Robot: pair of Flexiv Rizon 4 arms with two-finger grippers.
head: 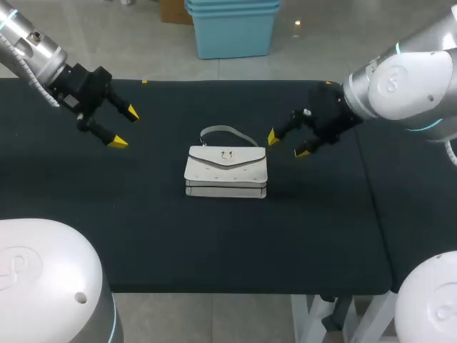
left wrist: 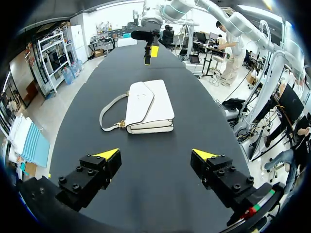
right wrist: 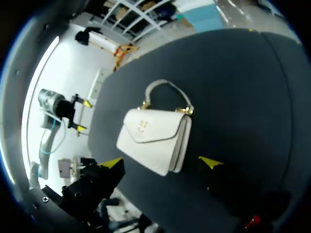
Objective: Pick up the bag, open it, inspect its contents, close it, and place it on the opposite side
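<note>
Our left claw (head: 125, 127): fingers apart, hovering over far-left tabletop (head: 143, 229), well apart from bag. Our right claw (head: 288, 145): fingers apart too, just right of bag's far corner, tips angled down-left. White bag (head: 226, 171) lies flat mid-tabletop between both claws, flap closed. Its strap handle (head: 227, 132) loops on far side. Our arms enter from far left and right.

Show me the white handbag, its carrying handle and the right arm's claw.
bag (head: 226, 171): head view, middle of its white top face.
handle (head: 214, 128): head view, on the curve of the loop.
right gripper (head: 287, 145): head view, midway between its two yellow tips.
</note>
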